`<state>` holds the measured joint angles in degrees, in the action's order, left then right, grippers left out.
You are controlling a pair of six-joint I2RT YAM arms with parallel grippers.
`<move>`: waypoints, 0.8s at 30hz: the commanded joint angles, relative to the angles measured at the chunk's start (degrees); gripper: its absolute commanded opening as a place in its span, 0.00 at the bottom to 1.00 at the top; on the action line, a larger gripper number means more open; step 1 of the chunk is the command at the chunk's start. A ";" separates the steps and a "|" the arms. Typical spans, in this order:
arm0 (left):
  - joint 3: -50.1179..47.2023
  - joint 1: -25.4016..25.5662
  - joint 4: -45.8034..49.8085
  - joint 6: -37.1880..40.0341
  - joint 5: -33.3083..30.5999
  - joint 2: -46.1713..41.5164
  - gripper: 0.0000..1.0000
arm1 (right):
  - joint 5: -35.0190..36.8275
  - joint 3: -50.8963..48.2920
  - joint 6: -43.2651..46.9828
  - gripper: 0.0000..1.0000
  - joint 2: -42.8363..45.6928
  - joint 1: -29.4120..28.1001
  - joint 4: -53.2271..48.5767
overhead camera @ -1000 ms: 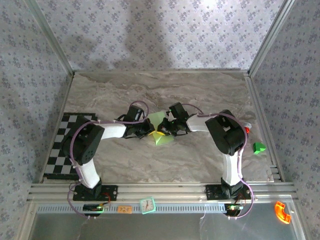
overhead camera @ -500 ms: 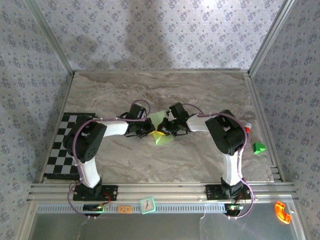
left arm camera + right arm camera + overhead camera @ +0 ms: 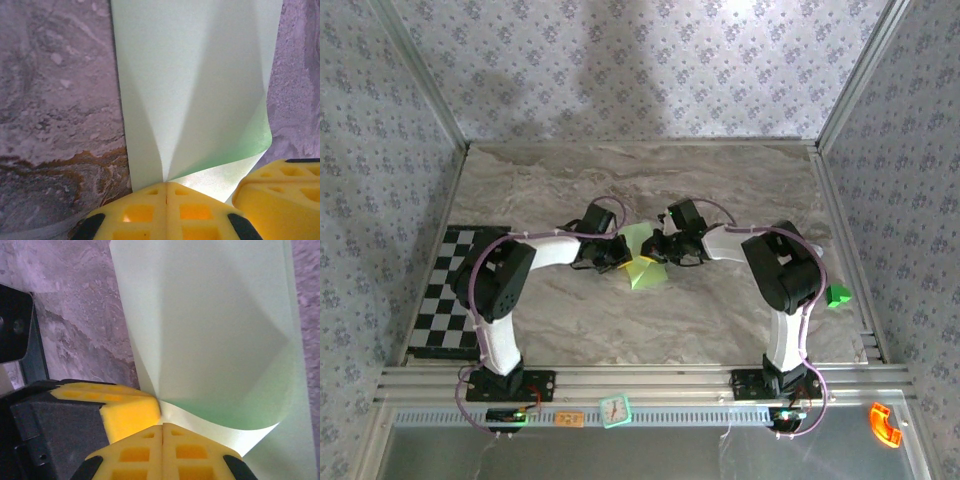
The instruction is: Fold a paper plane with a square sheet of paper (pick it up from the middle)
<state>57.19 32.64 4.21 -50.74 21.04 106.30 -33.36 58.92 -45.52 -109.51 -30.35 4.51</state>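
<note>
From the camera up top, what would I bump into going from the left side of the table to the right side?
checkerboard mat → left gripper → square sheet of paper → right gripper → green block

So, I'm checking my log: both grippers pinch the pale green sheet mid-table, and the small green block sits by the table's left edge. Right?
Not quite: the small green block sits by the right edge of the table, as the top external view shows. The left gripper and right gripper do pinch the pale green sheet.
</note>
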 commanded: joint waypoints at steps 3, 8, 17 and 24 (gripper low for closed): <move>1.60 -0.69 6.07 5.30 -0.67 2.55 0.00 | -0.63 2.02 5.36 0.05 -1.65 0.65 -3.33; 2.81 -1.04 6.39 7.09 0.79 3.55 0.00 | -0.92 2.52 6.58 0.05 -3.37 0.68 -4.48; 3.73 -2.55 6.34 7.95 1.07 3.67 0.00 | 6.00 -0.75 2.55 0.05 -4.80 0.76 -5.00; 3.65 -1.09 4.36 4.66 1.63 -1.97 0.00 | 10.34 -4.37 -3.80 0.04 -6.24 0.12 -3.21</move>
<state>60.49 30.94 7.62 -44.58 23.44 107.87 -31.88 57.95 -46.26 -112.12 -29.89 6.02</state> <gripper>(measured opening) 0.062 0.056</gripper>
